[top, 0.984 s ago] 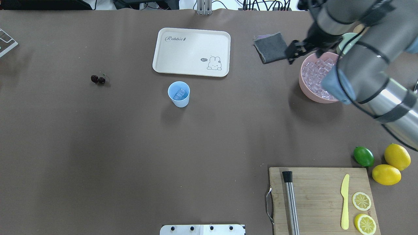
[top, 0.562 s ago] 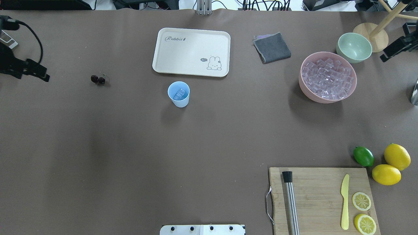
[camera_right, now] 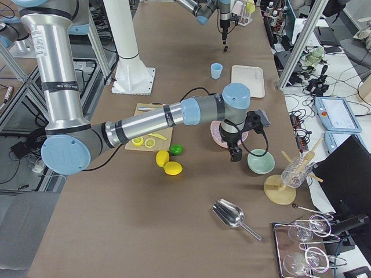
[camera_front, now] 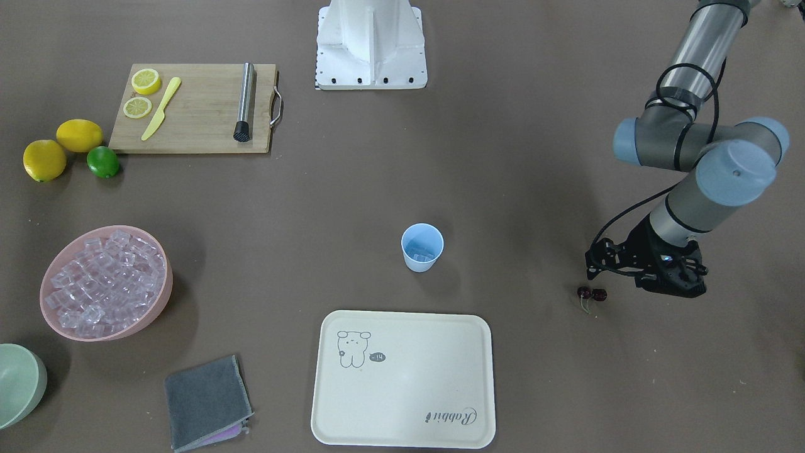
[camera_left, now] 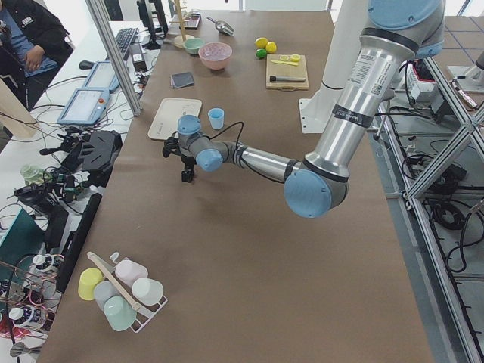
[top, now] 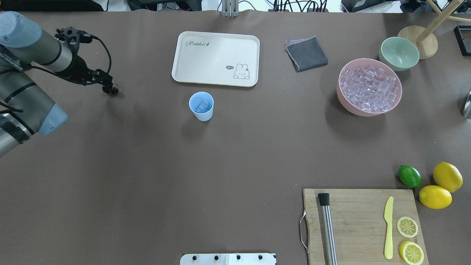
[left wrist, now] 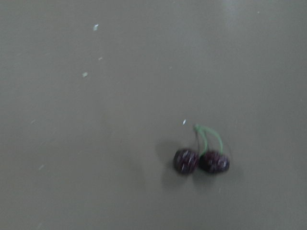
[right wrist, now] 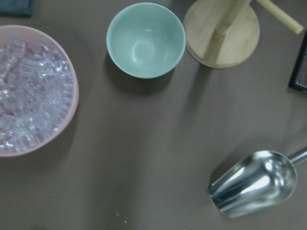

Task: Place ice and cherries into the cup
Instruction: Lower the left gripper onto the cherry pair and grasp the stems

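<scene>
The light blue cup (top: 201,106) stands upright mid-table with a few ice cubes (top: 203,106) in it; it also shows in the front view (camera_front: 422,247). Many more ice cubes fill the pink bowl (top: 340,99) at the right. The two dark cherries (top: 114,90) lie on the table at the far left, and show in the front view (camera_front: 592,293) and the left wrist view (left wrist: 201,161). My left gripper (top: 107,84) hangs just above and beside them; its jaws stand wide open. My right gripper (camera_right: 235,155) shows only in the exterior right view, between the pink and pale green bowls.
A cream tray (top: 215,59) lies behind the cup and a grey cloth (top: 306,53) to its right. A pale green bowl (top: 399,53), a wooden stand (top: 417,46) and a metal scoop (right wrist: 254,182) are at the far right. A cutting board (top: 362,224), a lime (top: 410,176) and lemons are front right.
The right arm has pulled back from over the pink bowl and left the overhead view. The left arm has come in from the left edge and moved right to the cherries.
</scene>
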You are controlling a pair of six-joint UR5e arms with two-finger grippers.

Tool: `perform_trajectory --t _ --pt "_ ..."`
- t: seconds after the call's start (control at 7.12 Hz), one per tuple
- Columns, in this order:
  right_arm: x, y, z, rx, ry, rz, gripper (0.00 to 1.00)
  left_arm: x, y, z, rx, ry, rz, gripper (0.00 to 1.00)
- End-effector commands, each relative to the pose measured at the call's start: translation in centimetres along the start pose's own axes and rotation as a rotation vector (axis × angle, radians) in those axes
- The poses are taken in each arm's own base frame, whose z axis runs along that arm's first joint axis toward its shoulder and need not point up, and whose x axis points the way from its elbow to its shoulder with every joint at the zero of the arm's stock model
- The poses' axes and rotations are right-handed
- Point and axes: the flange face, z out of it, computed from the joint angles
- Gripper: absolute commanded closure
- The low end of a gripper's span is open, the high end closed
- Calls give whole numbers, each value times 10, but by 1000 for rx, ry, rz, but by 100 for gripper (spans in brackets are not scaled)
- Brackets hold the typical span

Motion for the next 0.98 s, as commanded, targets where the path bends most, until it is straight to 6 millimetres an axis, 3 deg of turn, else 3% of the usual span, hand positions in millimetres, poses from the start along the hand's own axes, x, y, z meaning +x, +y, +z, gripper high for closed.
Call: perform_trajectory --t 0.0,0.42,0.7,0.84 --pt "42 52 -1 -19 10 81 1 36 -22 15 42 -36 -51 2" --pt "90 80 54 -128 21 176 1 35 -33 3 62 -33 -64 2" --pt "98 71 60 -95 29 154 1 37 -35 3 60 -35 -100 2" --pt "96 68 57 -89 28 149 1 29 -31 15 41 -51 -94 2"
